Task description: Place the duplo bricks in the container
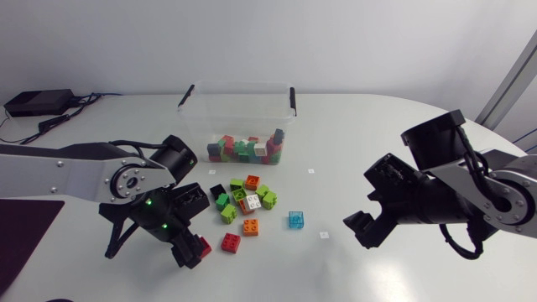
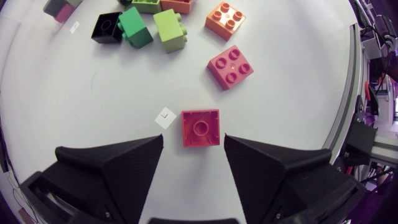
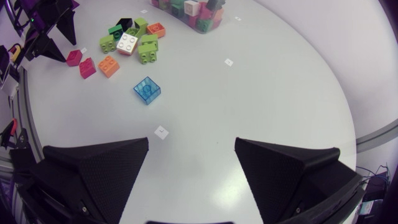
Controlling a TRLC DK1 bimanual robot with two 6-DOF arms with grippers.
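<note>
A small red 2x2 brick (image 2: 200, 128) lies on the white table between the fingers of my left gripper (image 2: 194, 138); narrow gaps show on both sides, so the gripper is open. In the head view that gripper (image 1: 197, 250) hangs low at the front left over the brick (image 1: 205, 247). The clear container (image 1: 239, 87) stands at the back centre with several bricks inside. Loose bricks lie in front of it: another red 2x2 (image 1: 231, 242), an orange one (image 1: 250, 226), a clear blue one (image 1: 295, 220) and a green, white and black cluster (image 1: 243, 198). My right gripper (image 3: 192, 144) is open, empty, above bare table.
A black box with cables (image 1: 38, 102) sits at the back left, and a dark mat (image 1: 25, 239) lies at the left edge. Small white markers (image 3: 161, 132) dot the table. Ahead of my left gripper lie the other red 2x2 (image 2: 230, 67) and the orange brick (image 2: 225, 18).
</note>
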